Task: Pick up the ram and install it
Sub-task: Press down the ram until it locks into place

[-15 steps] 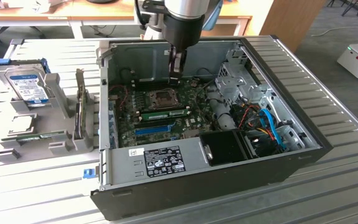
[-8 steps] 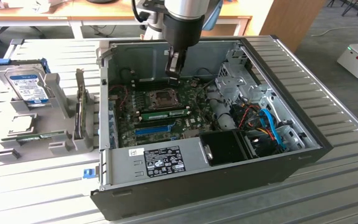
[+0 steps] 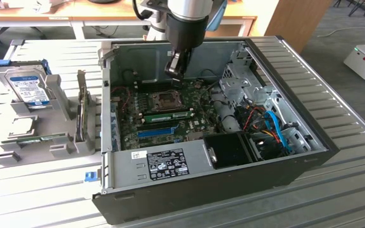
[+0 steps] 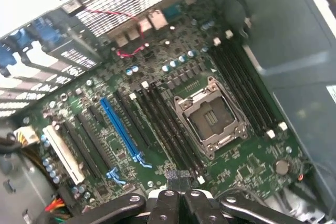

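Ram (image 3: 169, 114) sits seated in a motherboard (image 3: 163, 111) slot inside the open PC case (image 3: 309, 142), on a ribbed metal table (image 3: 334, 199) with wooden desks (image 3: 55, 19) behind. Claw (image 3: 173, 72) hangs above the board, apart from the ram, fingers pressed together (image 4: 178, 192), holding nothing.

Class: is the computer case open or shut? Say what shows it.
Open. The computer case has no side panel on its upward face, leaving the motherboard inside exposed.
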`<action>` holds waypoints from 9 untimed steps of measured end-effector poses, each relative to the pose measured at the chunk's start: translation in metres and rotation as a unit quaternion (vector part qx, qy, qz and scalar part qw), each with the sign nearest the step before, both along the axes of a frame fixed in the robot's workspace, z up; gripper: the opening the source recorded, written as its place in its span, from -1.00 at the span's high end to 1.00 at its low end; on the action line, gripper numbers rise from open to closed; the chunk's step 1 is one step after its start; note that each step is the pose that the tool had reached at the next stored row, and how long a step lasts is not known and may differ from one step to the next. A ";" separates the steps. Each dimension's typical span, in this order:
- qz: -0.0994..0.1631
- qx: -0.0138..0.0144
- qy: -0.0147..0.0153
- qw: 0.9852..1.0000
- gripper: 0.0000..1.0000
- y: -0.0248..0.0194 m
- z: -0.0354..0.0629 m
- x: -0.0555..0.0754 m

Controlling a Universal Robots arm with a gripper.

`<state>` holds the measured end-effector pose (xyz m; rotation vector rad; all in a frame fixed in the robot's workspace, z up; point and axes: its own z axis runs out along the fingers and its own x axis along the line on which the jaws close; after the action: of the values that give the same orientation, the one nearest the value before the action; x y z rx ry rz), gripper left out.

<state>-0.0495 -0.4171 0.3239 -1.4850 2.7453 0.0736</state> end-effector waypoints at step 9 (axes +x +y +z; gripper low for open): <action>-0.080 0.000 0.000 0.997 0.79 0.0000 -0.0008 0.000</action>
<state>-0.0494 -0.4171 0.3232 -1.2583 2.8522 0.0709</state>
